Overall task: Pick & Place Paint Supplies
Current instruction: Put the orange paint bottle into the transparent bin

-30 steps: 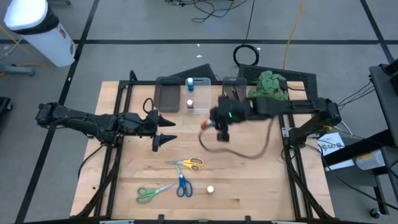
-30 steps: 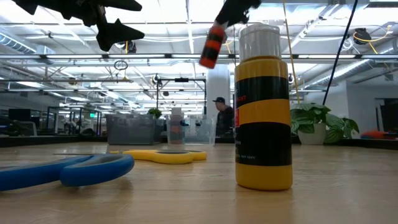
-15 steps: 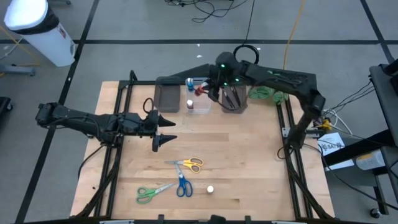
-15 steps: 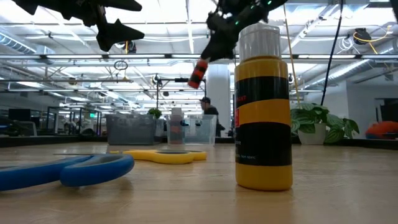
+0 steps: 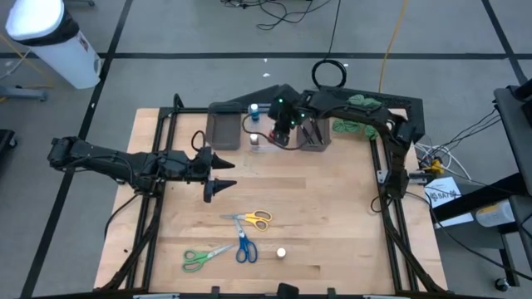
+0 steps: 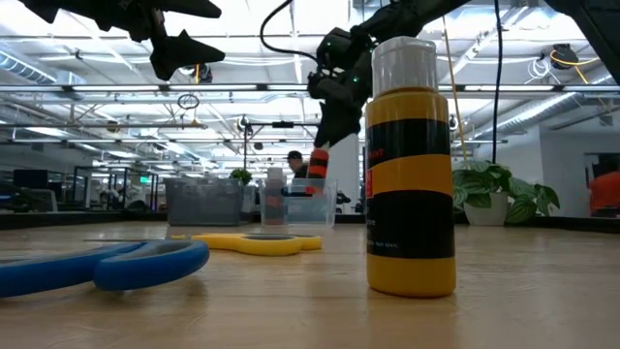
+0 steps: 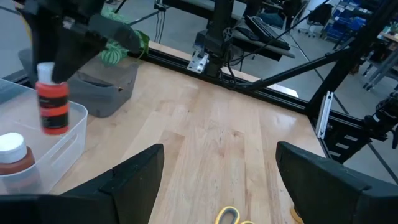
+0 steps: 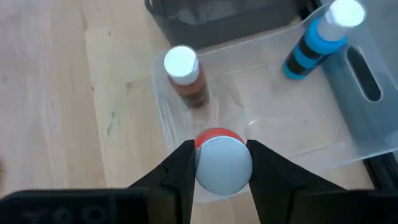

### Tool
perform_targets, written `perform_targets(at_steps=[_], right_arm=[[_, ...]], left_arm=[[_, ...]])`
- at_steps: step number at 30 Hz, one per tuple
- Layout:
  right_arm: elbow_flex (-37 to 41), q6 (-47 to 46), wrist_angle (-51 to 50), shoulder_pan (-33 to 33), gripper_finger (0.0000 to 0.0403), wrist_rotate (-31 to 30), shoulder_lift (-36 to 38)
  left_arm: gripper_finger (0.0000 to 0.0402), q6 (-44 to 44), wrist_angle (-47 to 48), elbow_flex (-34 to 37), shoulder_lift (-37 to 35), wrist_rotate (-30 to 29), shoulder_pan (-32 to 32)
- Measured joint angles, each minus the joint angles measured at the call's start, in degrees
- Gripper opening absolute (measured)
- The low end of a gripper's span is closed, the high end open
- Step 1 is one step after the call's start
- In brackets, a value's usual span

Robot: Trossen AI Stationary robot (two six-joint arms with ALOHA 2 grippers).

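My right gripper [image 8: 221, 168] is shut on a red paint bottle [image 7: 53, 109] with a white cap, above the clear bin [image 8: 298, 124] at the table's far edge. In that bin stand a brown bottle [image 8: 185, 78] and a blue bottle [image 8: 311, 46]. My left gripper [image 5: 218, 170] waits open at the table's left, touching nothing. Yellow scissors [image 5: 253, 219], blue scissors [image 5: 245, 247] and green scissors [image 5: 199, 259] lie flat near the front edge. A yellow and black bottle [image 6: 410, 165] stands upright beside them. My right gripper pinches the red bottle's white cap [image 8: 206, 163] between its two fingers, one on each side. The fingers slant down from the table's right. The bottle hangs below them, cap up and lifted clear, over the clear bin's inside.
A grey bin [image 5: 224, 129] stands left of the clear one, and another grey bin [image 5: 314, 133] holding dark brushes stands right of it. A leafy plant [image 5: 362, 112] sits at the far right corner. Bare wood lies between the bins and the scissors.
My right gripper has carried the red bottle from above the middle of the table toward the far edge and a little left, then sunk with it over the clear bin. It has stayed shut on the bottle.
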State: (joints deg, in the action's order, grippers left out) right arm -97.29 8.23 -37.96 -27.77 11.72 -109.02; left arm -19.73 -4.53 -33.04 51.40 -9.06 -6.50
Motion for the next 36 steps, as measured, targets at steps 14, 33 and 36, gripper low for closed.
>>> perform_targets(at_steps=[14,33,36], right_arm=[[0.5,0.0,-0.3,2.8,0.0115,-1.4,-0.6],[7.8,1.6,5.4,3.1,0.0118,-1.4,-0.6],[8.7,1.7,6.1,3.1,0.0127,-1.4,-0.6]], left_arm=[[0.0324,0.0,-0.1,0.0,0.0,0.0,0.0],[0.0324,0.0,0.0,0.0,0.0,0.0,0.0],[0.0324,0.0,0.0,0.0,0.0,0.0,0.0]])
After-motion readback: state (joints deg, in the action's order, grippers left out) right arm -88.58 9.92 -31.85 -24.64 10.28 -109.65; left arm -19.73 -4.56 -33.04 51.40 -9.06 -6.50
